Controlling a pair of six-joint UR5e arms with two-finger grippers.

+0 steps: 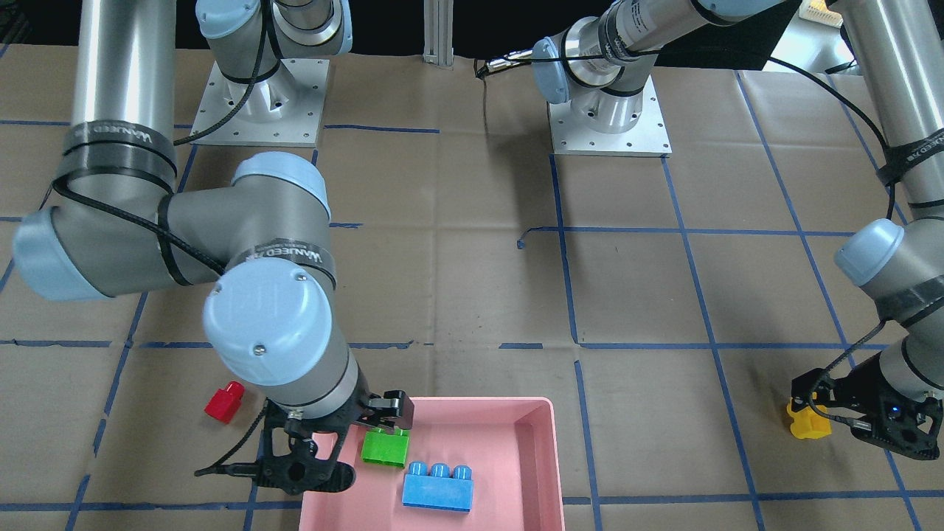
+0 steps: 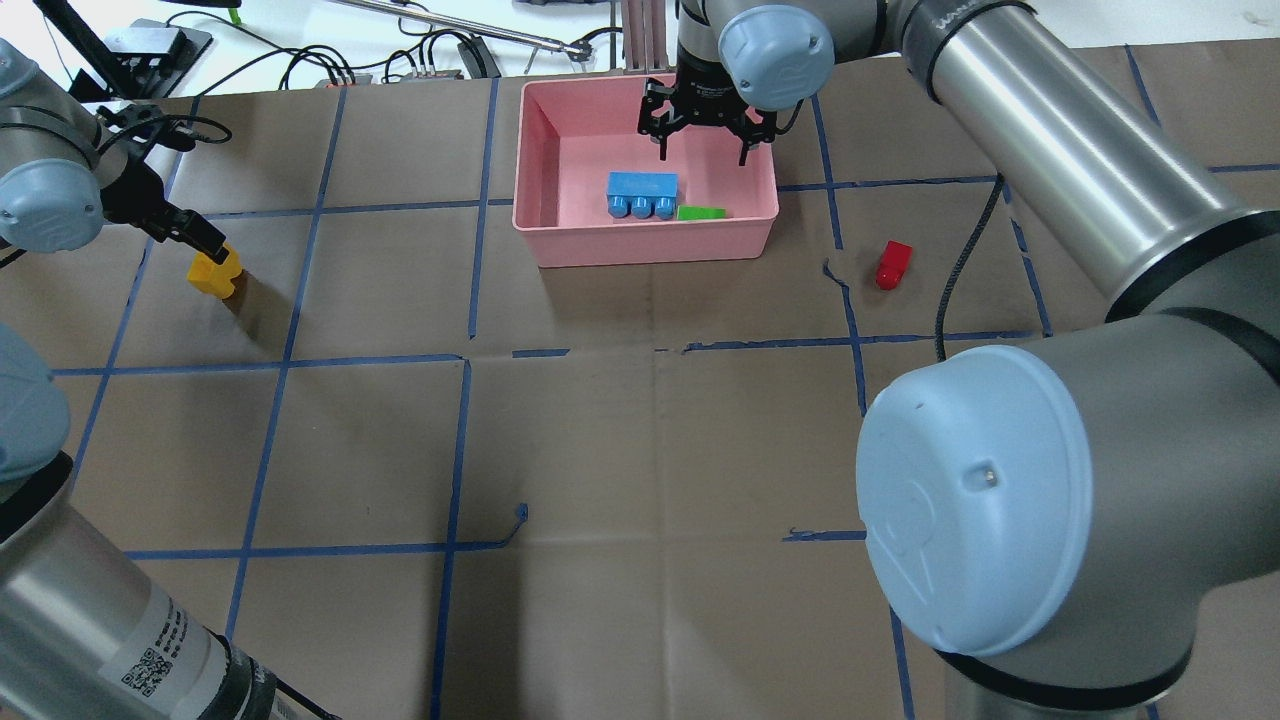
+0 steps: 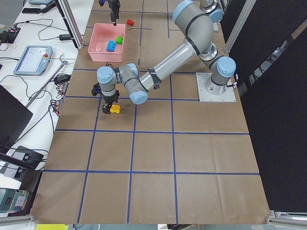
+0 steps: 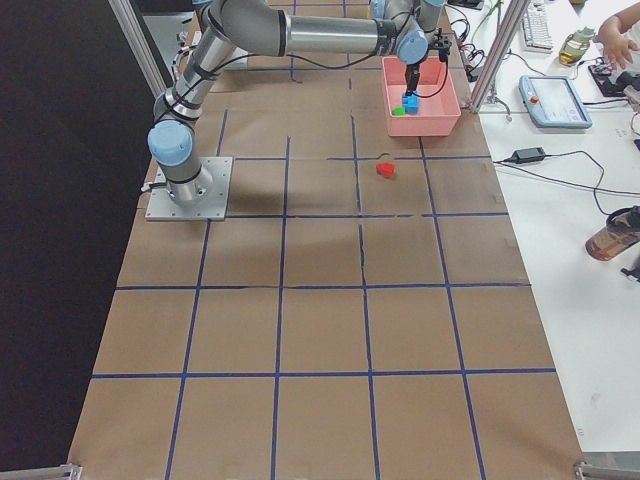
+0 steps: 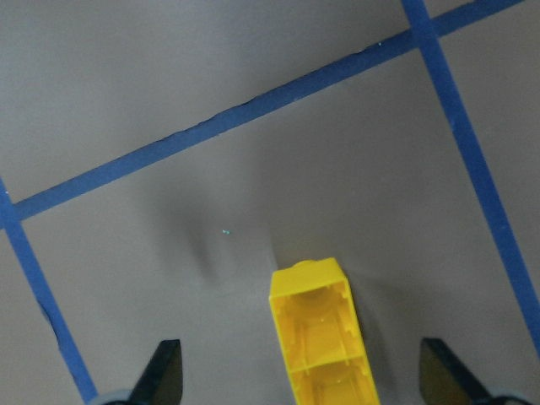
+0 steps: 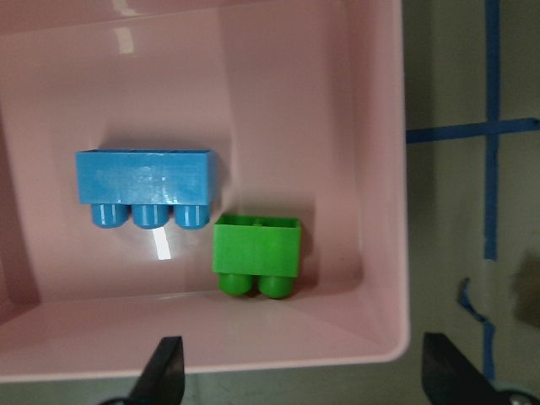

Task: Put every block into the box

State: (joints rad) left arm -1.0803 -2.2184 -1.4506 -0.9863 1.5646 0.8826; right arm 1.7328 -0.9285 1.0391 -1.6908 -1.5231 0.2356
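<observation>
The pink box (image 2: 650, 245) stands at the table's far middle. The blue brick (image 2: 642, 192) and the green brick (image 2: 702, 212) lie in it side by side; both also show in the right wrist view, blue (image 6: 148, 187) and green (image 6: 256, 257). My right gripper (image 2: 702, 150) is open and empty above the box. The red brick (image 2: 892, 263) lies on the table to the right of the box. The yellow brick (image 2: 215, 272) lies on its side at the far left. My left gripper (image 5: 304, 375) is open, low over it, with the yellow brick (image 5: 321, 337) between its fingers, untouched.
Blue tape lines grid the brown paper-covered table (image 2: 600, 450). Cables and devices (image 2: 400, 60) lie beyond the far edge. The two arm bases (image 1: 258, 96) (image 1: 608, 110) are bolted to the robot side. A teach pendant (image 3: 31, 57) lies on the side bench.
</observation>
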